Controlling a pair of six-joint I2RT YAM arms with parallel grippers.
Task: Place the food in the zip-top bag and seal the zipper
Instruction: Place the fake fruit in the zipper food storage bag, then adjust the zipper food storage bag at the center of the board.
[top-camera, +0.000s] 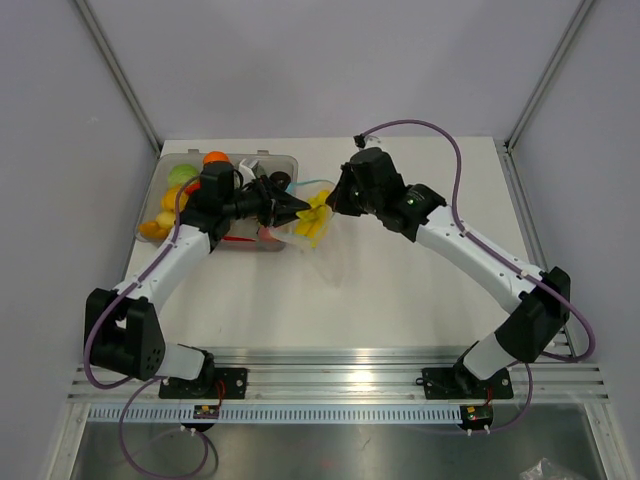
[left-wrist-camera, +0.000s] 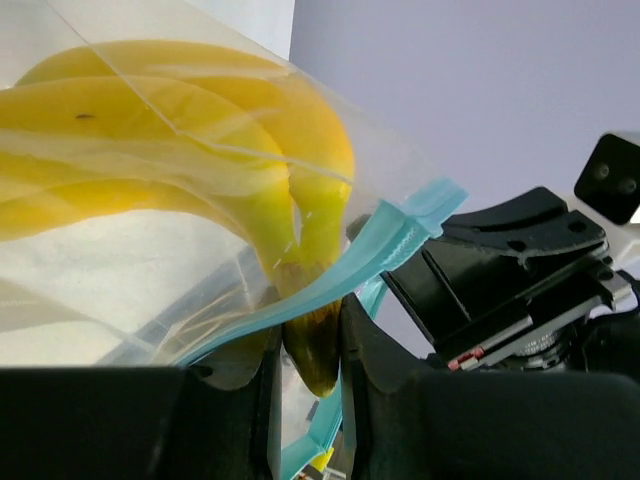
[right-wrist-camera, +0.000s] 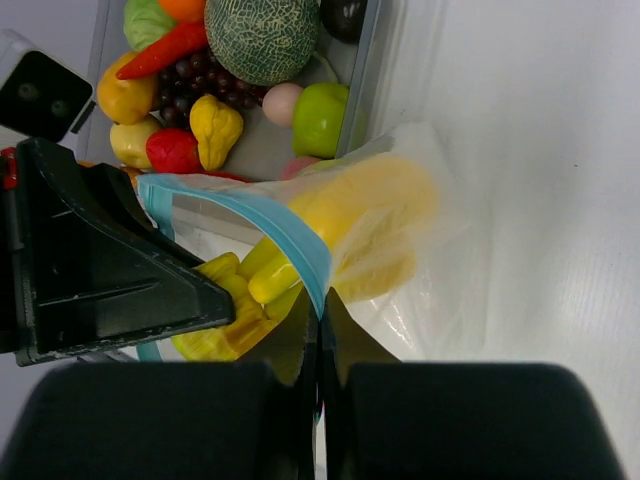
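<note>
Top external view: white surface, matt and plain, boxed by pale grey-lilac walls. Two slanted metal posts rose from its far corners, at 11 and 1 o'clock. A ribbed aluminium rail ran along the near edge at 6 o'clock, with the arm bases bolted on it at 7 and 5 o'clock. Purple cables looped over both arms.

A clear tray sat at 10 o'clock on the surface. The right wrist view showed loose food in it: netted melon, carrot, green apple, dark grapes and some yellow and red pieces.

The zip-top bag was just off the tray's 3 o'clock side, near the middle of the surface toward 12 o'clock, between the two grippers. Whether it rested on the surface could not be told.

The left gripper reached in from 9 o'clock. In its wrist view the fingers were clamped on the stem of the banana bunch, whose body lay inside the clear film.

The right gripper came in from 3 o'clock, its fingers pinched tight together on the zipper at the bag's mouth. The blue-teal strip curved away from that pinch toward 10 o'clock, with the mouth gaping around the bananas.
</note>
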